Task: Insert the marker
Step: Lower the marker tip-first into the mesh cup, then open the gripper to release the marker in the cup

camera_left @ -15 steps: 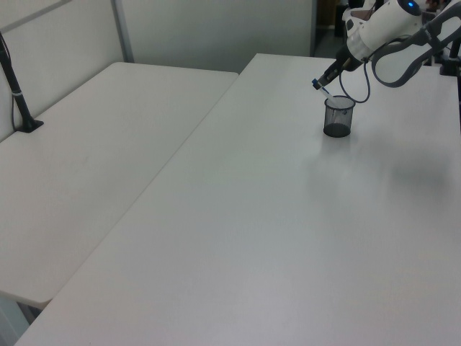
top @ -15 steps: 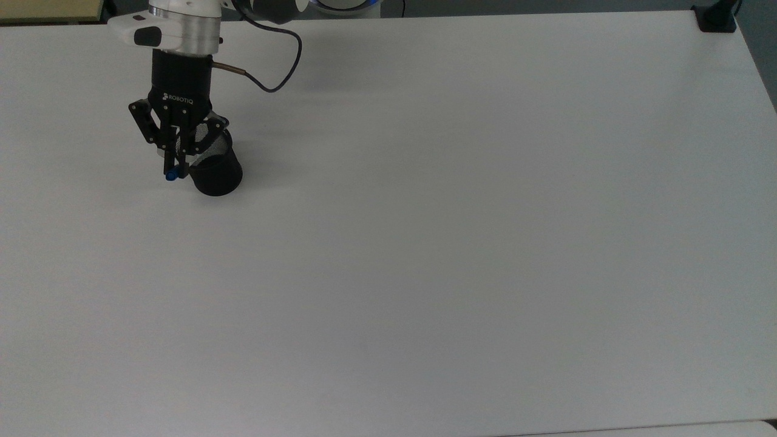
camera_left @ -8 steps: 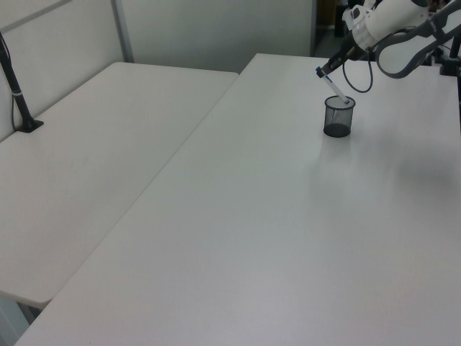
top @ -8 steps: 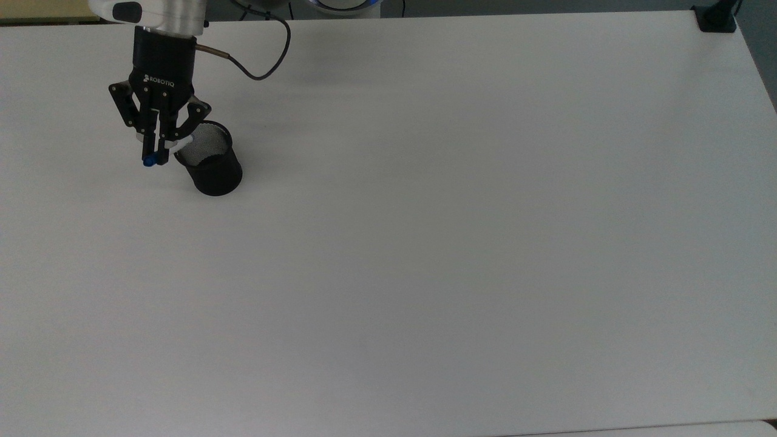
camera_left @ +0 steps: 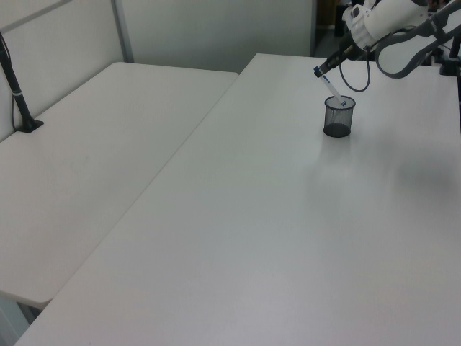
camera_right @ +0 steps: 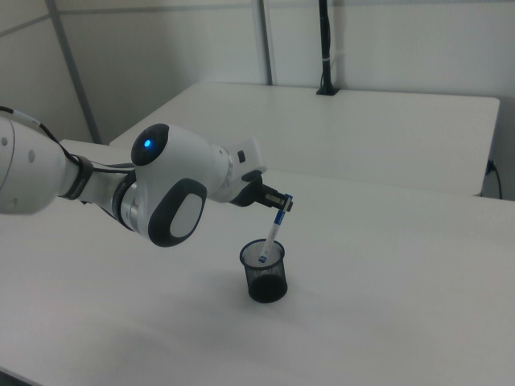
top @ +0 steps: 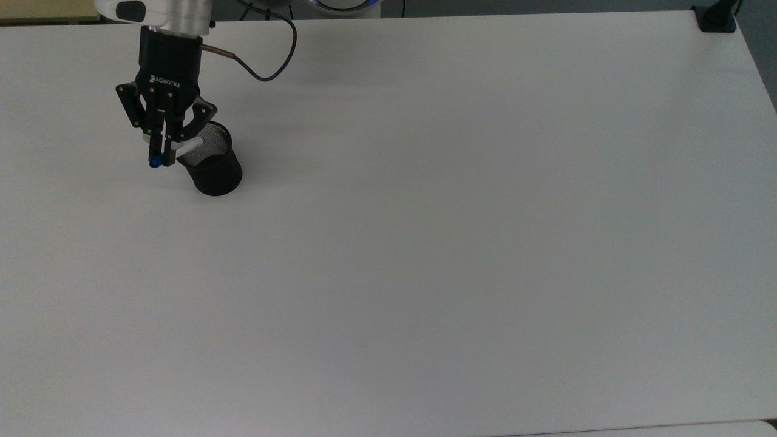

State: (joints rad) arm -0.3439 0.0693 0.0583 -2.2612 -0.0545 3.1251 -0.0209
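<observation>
Gripping the marker (camera_right: 274,229) near its blue cap, with gripper (top: 161,153) closed on the barrel; marker tilted, lower end just inside the rim of the black mesh cup (camera_right: 265,273) on the white table (top: 455,212). Could tip the light cup if pushed sideways against the rim, or jam if released at this slant. Hard to judge: depth of the lower tip inside, contact with the mesh wall.

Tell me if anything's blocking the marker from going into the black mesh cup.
Nothing visible is. The gripper holds the marker tilted, with its lower end already at the open mouth of the black mesh cup, and the cup looks empty inside.
</observation>
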